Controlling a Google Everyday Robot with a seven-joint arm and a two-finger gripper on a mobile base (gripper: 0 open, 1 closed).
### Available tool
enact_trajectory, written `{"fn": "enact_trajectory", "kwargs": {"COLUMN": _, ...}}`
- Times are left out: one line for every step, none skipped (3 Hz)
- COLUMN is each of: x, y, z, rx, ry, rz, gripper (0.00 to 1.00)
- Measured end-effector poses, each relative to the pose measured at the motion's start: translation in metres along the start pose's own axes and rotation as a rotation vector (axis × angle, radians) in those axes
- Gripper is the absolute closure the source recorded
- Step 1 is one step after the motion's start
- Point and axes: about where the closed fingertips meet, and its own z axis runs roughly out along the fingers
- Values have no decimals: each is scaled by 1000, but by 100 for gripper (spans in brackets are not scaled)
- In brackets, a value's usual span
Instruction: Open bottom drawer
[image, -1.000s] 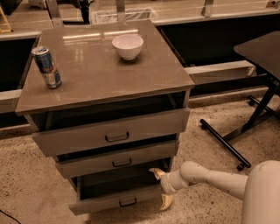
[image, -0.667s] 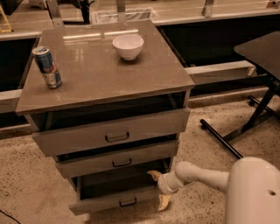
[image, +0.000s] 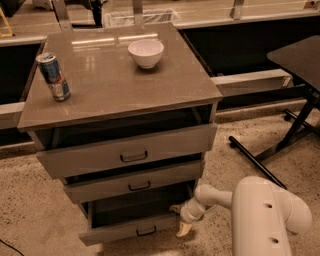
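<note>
The bottom drawer (image: 125, 231) is the lowest, shortest grey-brown front of the cabinet, with a small dark loop handle (image: 146, 231). It stands pulled out further than the two drawers above, and its dark inside shows. My gripper (image: 179, 218) is at the drawer's right front corner, low near the floor. One cream fingertip (image: 183, 229) points down in front of the drawer's right end, the other (image: 175, 207) sits above the drawer's top edge. The white arm (image: 265, 210) reaches in from the lower right.
The middle drawer (image: 135, 183) and top drawer (image: 130, 152) are also partly out. On the cabinet top stand a drink can (image: 53, 76) at the left and a white bowl (image: 145, 52) at the back. A black table base (image: 280, 145) stands to the right on speckled floor.
The gripper has moved slightly left along the bottom drawer's right end, and the arm has come further into view. The drawer looks much as it did.
</note>
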Motion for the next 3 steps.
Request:
{"fn": "enact_trajectory", "kwargs": {"x": 4, "y": 7, "z": -10, "rx": -25, "ry": 42, "rz": -20, "gripper": 51}}
{"fn": "enact_trajectory", "kwargs": {"x": -3, "y": 38, "z": -25, "rx": -106, "ry": 55, "rz": -44, "gripper": 53}}
{"fn": "enact_trajectory", "kwargs": {"x": -3, "y": 56, "z": -29, "rx": -152, "ry": 55, "rz": -38, "gripper": 53}}
